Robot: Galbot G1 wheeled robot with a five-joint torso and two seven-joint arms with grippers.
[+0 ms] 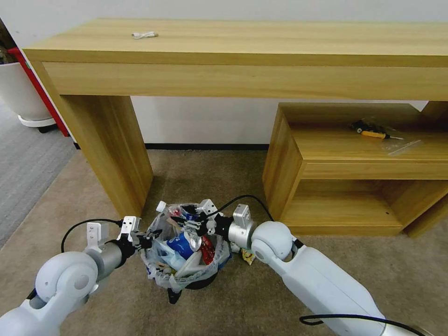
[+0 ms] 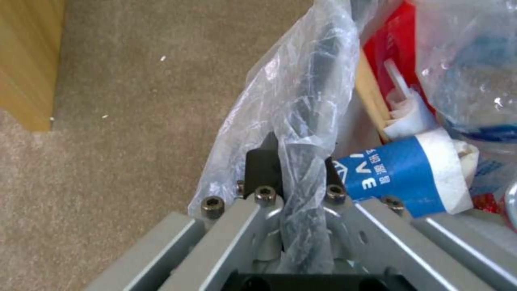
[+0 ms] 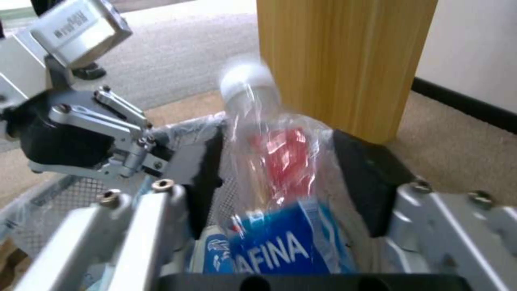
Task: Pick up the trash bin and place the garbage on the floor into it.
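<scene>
The trash bin point(image 1: 198, 281), black with a crinkled bag liner, stands on the beige floor point(image 1: 210, 177) before me, heaped with garbage. My left gripper point(image 1: 143, 241) is shut on the bin's bagged rim point(image 2: 309, 117), its fingers point(image 2: 262, 167) pinching it beside a blue-white paper cup point(image 2: 398, 173). My right gripper point(image 1: 193, 226) hovers over the bin. Its jaws stand apart on either side of a clear bottle point(image 3: 269, 169) with a blue label, a narrow gap at each pad point(image 3: 366, 178). The bottle's white cap point(image 1: 161, 206) points toward the table leg. A small wrapper point(image 1: 248, 256) lies on the floor right of the bin.
A wooden console table point(image 1: 233, 46) spans the back, with its leg point(image 1: 116, 158) just behind the bin. A low wooden shelf unit point(image 1: 354, 186) stands to the right, holding a screwdriver point(image 1: 373, 134). Grey carpet point(image 1: 23, 168) and a white planter point(image 1: 18, 93) lie at the left.
</scene>
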